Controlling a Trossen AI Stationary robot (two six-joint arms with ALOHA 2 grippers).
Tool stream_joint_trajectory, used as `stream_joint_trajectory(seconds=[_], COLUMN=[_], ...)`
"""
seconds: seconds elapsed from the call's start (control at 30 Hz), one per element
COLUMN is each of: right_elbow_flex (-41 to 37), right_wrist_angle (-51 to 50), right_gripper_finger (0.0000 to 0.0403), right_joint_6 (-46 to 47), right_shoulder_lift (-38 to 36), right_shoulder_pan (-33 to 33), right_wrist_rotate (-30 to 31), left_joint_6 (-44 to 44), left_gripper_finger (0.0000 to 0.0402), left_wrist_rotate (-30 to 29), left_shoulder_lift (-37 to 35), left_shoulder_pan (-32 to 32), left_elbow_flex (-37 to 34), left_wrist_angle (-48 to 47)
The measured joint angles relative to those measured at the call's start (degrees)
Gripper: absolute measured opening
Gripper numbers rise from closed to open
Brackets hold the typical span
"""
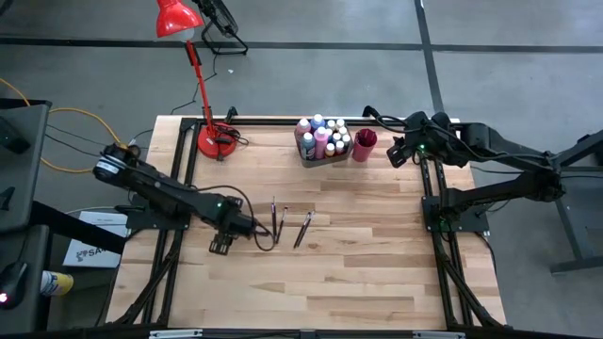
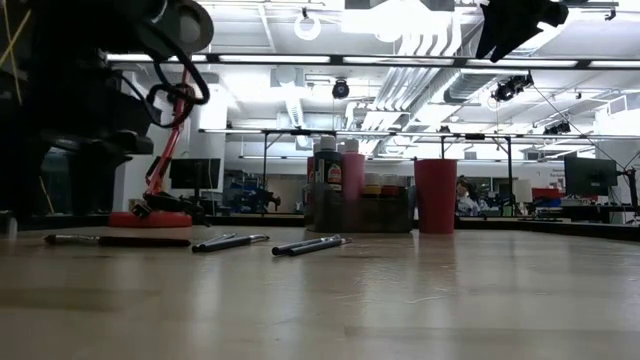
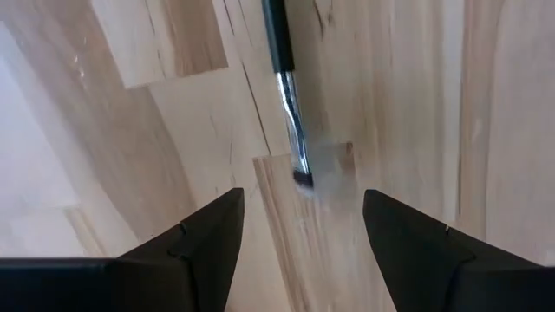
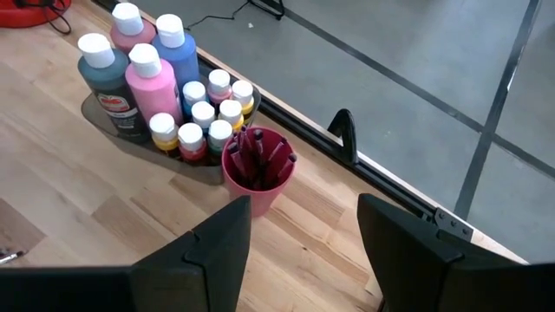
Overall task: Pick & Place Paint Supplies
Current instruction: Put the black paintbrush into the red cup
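So the left gripper (image 1: 247, 226) is down low over the table (image 1: 377, 273), around 8 o'clock from the table's middle, jaws spread wide and holding nothing. The left wrist view shows a paintbrush (image 3: 288, 95) lying flat on the wood right between and ahead of the two fingers (image 3: 204, 238), bristle tip pointing back at the camera. My guess is it's lined up like that so the jaws can straddle the thin handle and pinch it.

A few more loose brushes (image 1: 303, 229) lie just past the gripper toward 3 o'clock, flat and roughly parallel, some nearly touching.

The paint bottles (image 1: 322, 138) are bunched together in a dark tray (image 4: 104, 121) up at 12 o'clock near the far edge, with a red cup (image 1: 365, 144) just beside it. The cup already has some brushes (image 4: 258, 156) standing in it, so that's probably where the loose ones belong.

The right gripper (image 4: 303, 225) hangs above the far right corner, about 1 o'clock, jaws released and empty, looking down on the cup. Seems to be just waiting.

There's a red desk lamp (image 1: 198, 85) at 11 o'clock, out of the way.
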Motion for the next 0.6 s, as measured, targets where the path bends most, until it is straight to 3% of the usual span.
stream_joint_trajectory(seconds=[0.6], right_elbow_flex=[0.0], right_wrist_angle=[0.3], right_gripper_finger=[0.0206], right_joint_6=[0.0], right_shoulder_lift=[0.0], right_shoulder_pan=[0.0], right_wrist_rotate=[0.0], left_joint_6=[-0.4], left_gripper_finger=[0.0227], left_wrist_rotate=[1.9], left_shoulder_lift=[8.0], left_shoulder_pan=[-0.2], left_elbow_flex=[0.3], left_wrist_angle=[2.9])
